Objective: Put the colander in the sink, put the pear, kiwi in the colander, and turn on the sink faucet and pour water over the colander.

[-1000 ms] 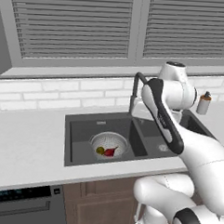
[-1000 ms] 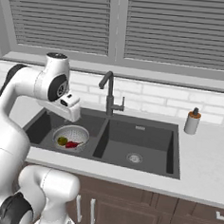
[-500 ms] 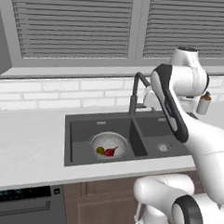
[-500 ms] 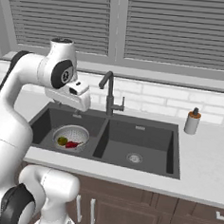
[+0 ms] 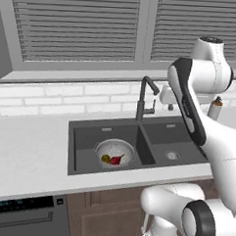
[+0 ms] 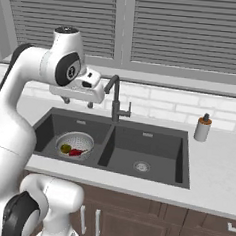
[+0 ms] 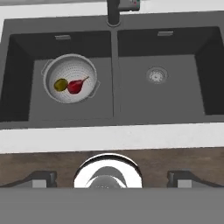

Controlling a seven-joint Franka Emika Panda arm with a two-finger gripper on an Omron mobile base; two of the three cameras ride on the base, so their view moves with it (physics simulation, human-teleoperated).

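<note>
The colander sat in the left basin of the sink, at nine o'clock from the drain, holding pear and kiwi touching. The gripper hung empty, jaws apart, beside the sink faucet, apparently positioned to reach its lever; no water ran.

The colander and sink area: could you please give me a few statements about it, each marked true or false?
1. The colander sits in the sink. True.
2. The pear lies on the counter. False: it is in the colander beside the kiwi.
3. Water streams from the sink faucet. False: no stream shows.
4. The gripper holds the kiwi. False: its jaws are open and empty.
5. A soap bottle stands on the counter. True.
</note>
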